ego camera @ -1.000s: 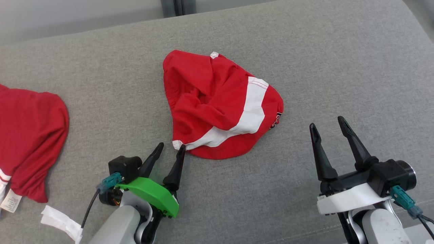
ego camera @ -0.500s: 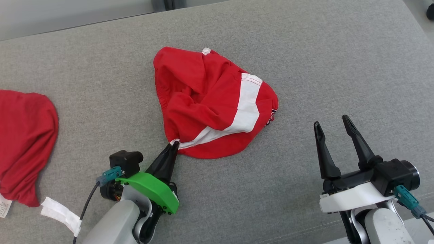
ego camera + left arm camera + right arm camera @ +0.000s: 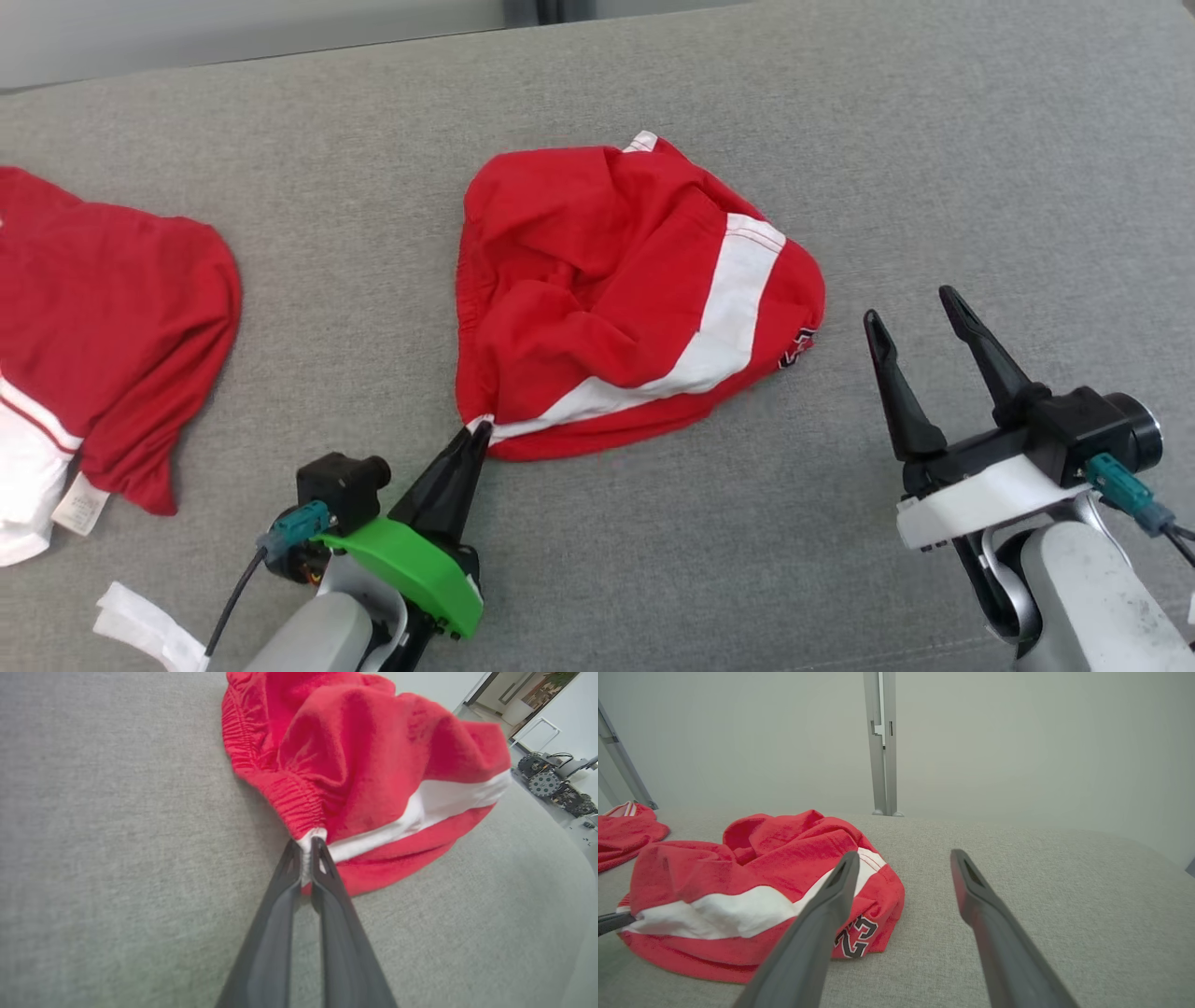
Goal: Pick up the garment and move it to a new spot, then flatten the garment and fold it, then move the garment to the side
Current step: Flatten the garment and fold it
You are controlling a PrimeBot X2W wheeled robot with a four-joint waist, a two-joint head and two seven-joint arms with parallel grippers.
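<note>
Since a second ago my left gripper (image 3: 476, 434) went from spread beside the near corner of the garment (image 3: 597, 299) to clamped on it. Head view has also slid sideways, so the camera moved; can't say the cloth itself shifted. Now: both left fingers pressed together, pinching the white tip where the white stripe (image 3: 728, 317) meets the gathered elastic waistband (image 3: 261, 779). Left wrist view shows a sliver of white cloth squeezed between the two dark tips. It's red shorts, crumpled in a loose heap on the grey cushion (image 3: 934, 140), about mid-surface, ahead of me and between my two arms, nearer the left one. Held corner is the point of the heap closest to me; the rest lies on the cushion, and I can't tell if the pinched tip is lifted off. Black-and-white number print (image 3: 854, 940) sits at the hem on the side facing my right gripper (image 3: 910, 310). That one: fingers spread wide, nothing between them, near the heap's right edge but apart from it, tips pointing away from me. Also a second red garment (image 3: 103, 308) with white trim, well apart at far left on the same cushion, label at its lower edge. Small white strip (image 3: 140, 630) at bottom left beside my left forearm. Bright green cover (image 3: 411, 569) on the left wrist. Right wrist view: pale wall and a metal post (image 3: 880, 742) behind the cushion.
</note>
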